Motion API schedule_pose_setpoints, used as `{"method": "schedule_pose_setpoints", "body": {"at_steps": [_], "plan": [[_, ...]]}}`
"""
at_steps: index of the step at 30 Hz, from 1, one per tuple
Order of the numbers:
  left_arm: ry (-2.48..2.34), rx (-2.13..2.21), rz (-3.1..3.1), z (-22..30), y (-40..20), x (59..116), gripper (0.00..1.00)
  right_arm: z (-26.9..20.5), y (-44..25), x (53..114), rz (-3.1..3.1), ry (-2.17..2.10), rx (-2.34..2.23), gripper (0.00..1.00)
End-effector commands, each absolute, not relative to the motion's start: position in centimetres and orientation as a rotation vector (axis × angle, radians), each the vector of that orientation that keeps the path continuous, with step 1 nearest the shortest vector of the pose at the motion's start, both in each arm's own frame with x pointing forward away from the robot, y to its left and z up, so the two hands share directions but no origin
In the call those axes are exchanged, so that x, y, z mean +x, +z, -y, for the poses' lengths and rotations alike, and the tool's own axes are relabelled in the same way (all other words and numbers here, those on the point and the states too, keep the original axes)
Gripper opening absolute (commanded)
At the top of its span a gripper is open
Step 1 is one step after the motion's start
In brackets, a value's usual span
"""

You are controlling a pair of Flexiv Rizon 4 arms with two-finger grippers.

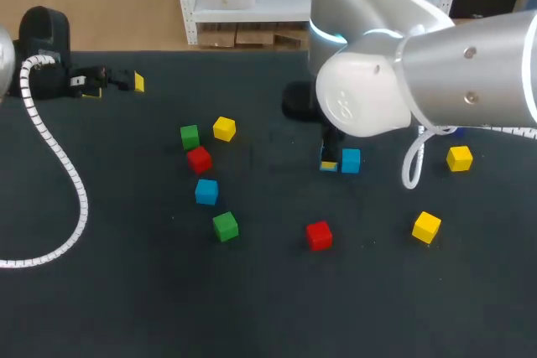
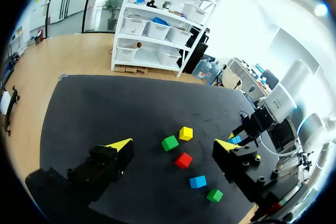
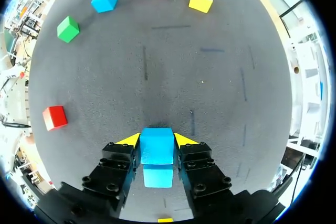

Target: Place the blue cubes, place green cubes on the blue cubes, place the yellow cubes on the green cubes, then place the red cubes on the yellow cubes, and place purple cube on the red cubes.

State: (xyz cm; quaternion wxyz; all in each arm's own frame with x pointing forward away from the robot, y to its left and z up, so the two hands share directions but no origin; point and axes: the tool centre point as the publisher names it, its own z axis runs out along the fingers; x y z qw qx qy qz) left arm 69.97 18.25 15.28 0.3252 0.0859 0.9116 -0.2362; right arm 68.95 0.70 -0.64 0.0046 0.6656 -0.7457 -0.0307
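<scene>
My right gripper (image 3: 157,140) is shut on a blue cube (image 3: 157,149), held low at the table's middle right (image 1: 351,160). A second blue cube (image 1: 206,191) lies left of centre, with a red cube (image 1: 199,158), a green cube (image 1: 190,136) and a yellow cube (image 1: 224,128) behind it. Another green cube (image 1: 225,225) and another red cube (image 1: 319,235) sit nearer the front. Two yellow cubes (image 1: 426,226) (image 1: 459,158) lie at the right. My left gripper (image 1: 117,81) hangs open and empty at the far left rear, well away from the cubes.
The black table mat (image 1: 126,291) has bare room at the front left and front middle. A white ribbed cable (image 1: 75,182) of the left arm loops over the mat's left side. The right arm's bulk (image 1: 419,81) covers the rear right.
</scene>
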Motion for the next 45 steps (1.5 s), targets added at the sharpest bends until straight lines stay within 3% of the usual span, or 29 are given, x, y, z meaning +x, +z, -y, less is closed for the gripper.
{"method": "schedule_pose_setpoints", "body": {"at_steps": [1, 8, 11, 14, 16, 17, 19, 45], "plan": [[-0.631, 0.230, -2.380, -18.4, 15.1, 70.0, 1.00, -0.7, -0.8, 69.2, 2.335, -0.106, 2.080, 0.00], [-0.631, 0.230, -2.380, -18.4, 15.1, 70.0, 1.00, -0.8, -0.9, 69.3, 2.333, -0.111, 2.079, 0.04], [-0.631, 0.230, -2.380, -18.4, 15.1, 70.0, 1.00, -0.8, -1.0, 69.4, 2.328, -0.116, 2.080, 0.11], [-0.631, 0.230, -2.380, -18.4, 15.1, 70.0, 1.00, -0.8, -1.0, 69.4, 2.320, -0.116, 2.085, 0.44], [-0.631, 0.230, -2.380, -18.4, 15.1, 70.0, 1.00, -0.8, -1.0, 69.3, 2.315, -0.117, 2.089, 0.55], [-0.631, 0.230, -2.380, -18.4, 15.1, 70.0, 1.00, -0.8, -1.0, 69.3, 2.311, -0.117, 2.092, 0.73], [-0.631, 0.230, -2.380, -18.4, 15.1, 70.0, 1.00, -0.8, -1.0, 69.3, 2.309, -0.115, 2.095, 1.00], [-0.631, 0.230, -2.380, -18.4, 15.1, 70.0, 1.00, 0.8, 4.5, 67.2, 2.452, -0.107, 2.154, 1.00]]}}
